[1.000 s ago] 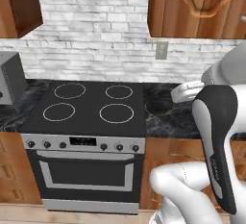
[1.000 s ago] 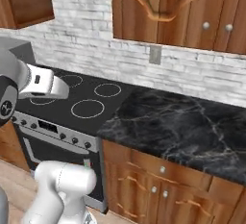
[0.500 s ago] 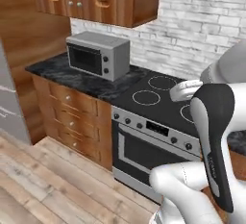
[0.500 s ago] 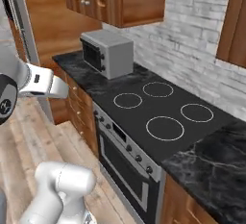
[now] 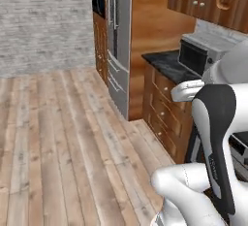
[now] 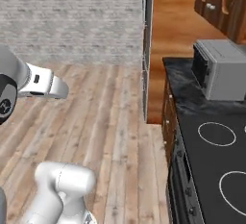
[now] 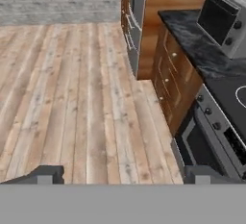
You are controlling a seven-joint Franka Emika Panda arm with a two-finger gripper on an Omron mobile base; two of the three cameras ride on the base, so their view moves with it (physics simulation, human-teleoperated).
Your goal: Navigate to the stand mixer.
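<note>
The stand mixer is out of view. My gripper points down and forward over the wooden floor. Its two dark fingertips stand far apart at the bottom of the hand view, open with nothing between them. My white arm rises at the lower right of the left base view, in front of the cabinets. In the right base view the arm reaches in from the left edge.
A silver microwave sits on the black counter beside the stove. Wooden drawers run below it. A tall steel fridge stands past the counter's end. Open plank floor stretches left to a grey brick wall.
The base has turned left, so the whole scene has shifted. Stove and microwave slid to the right edge, and floor, fridge and brick wall came into view. The arm's pose looks unchanged.
</note>
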